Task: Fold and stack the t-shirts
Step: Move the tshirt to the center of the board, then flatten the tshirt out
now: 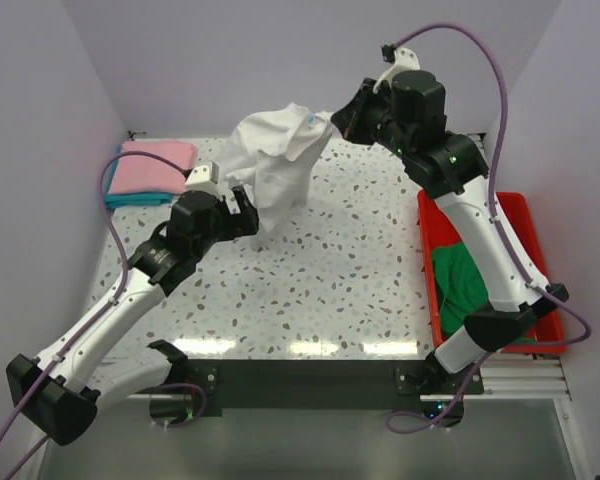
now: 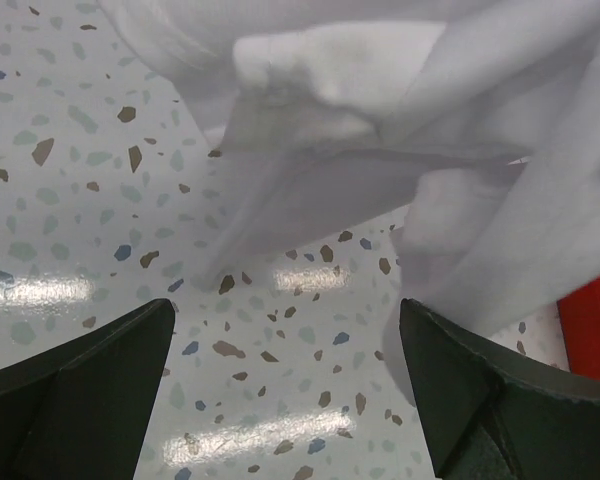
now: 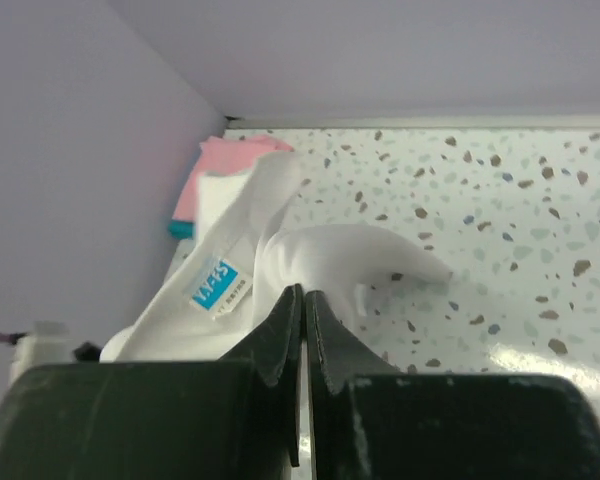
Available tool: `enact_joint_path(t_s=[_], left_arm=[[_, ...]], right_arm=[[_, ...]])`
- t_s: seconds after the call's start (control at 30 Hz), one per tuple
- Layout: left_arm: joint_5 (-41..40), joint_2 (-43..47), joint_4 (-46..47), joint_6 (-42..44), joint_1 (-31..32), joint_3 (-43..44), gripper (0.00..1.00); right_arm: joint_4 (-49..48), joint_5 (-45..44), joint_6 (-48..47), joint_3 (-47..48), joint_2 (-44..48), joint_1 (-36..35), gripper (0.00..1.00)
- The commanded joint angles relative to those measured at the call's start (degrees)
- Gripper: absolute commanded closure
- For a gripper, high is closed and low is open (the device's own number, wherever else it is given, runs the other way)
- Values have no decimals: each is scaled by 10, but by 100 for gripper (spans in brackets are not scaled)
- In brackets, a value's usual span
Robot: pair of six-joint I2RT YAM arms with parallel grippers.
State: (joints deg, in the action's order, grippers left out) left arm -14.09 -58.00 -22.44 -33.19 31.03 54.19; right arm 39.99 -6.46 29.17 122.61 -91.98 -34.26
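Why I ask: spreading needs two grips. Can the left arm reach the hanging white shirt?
Probably yes. The left gripper stands open right beside the white shirt, which hangs from the shut right gripper; nothing shows between them.

Speckled desk, red tray, pale walls.
The desk (image 1: pixel 330 280) has a white top flecked with brown, grey and blue chips, and it catches bright glare near its front edge. A red plastic tray (image 1: pixel 528 222) sits at its right side, close to the lilac wall (image 1: pixel 280 60).
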Motion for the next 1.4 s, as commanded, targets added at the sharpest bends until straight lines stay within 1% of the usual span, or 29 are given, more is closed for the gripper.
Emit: enact_joint_path(t_s=[0.0,0.03,0.07,0.1,0.13,0.17,0.2,0.27,0.3,0.33,0.4,0.43,0.47,0.5,0.53,0.6,0.73,0.83,0.9,1.0,1.17,1.37], left_arm=[[-37,2,2,-29,-8,0,0],[-36,-3,3,-31,-11,-3,0],[-35,-7,4,-32,-11,-4,0],[-32,-19,7,-36,-11,-7,0],[-28,-26,11,-38,-11,-13,0],[-23,-33,14,-41,-12,-16,1],[-12,-48,19,-49,-12,-20,1],[-4,-59,23,-57,-13,-37,3],[-2,-66,30,-71,-12,-46,3],[-4,-69,33,-79,-12,-65,5],[-14,-76,42,-106,-12,-86,7],[-16,-77,47,-115,-13,-105,9],[-17,-81,49,-124,-13,-112,10],[-26,-91,49,-142,-15,-117,12],[-35,-96,48,-151,-16,-123,14],[-59,-113,44,-179,-18,-124,16],[-93,-144,41,-216,-32,-107,19],[-87,-174,51,-252,-63,-101,20],[-58,-196,71,-275,-91,-104,20],[-50,-222,95,-296,-111,-106,21],[-58,-269,114,-311,-118,-90,24],[-52,-328,126,-316,-120,-64,34]], right_arm=[[-85,87,51,-162,43,112,100],[-95,92,57,-234,42,132,93],[-103,97,57,-262,31,171,86],[-116,111,57,-287,19,187,80],[-118,112,55,-327,8,202,61],[-116,112,52,-342,-12,221,54],[-107,113,46,-354,-16,226,49],[-105,90,26,-391,-9,218,37],[-112,77,22,-409,11,211,33],[-112,42,15,-441,21,203,32],[-100,8,11,-480,46,163,32],[-99,-22,16,-496,54,128,32],[-103,-28,21,-516,63,110,32],[-123,-32,31,-559,83,95,33],[-134,-35,56,-581,91,66,34],[-166,-49,88,-632,104,40,37],[-201,-59,126,-664,95,-13,40],[-223,-78,152,-674,77,-31,40],[-254,-87,172,-696,74,-31,40],[-277,-103,183,-717,78,-31,40],[-291,-112,185,-724,70,-30,40],[-312,-139,194,-741,54,-27,40]])
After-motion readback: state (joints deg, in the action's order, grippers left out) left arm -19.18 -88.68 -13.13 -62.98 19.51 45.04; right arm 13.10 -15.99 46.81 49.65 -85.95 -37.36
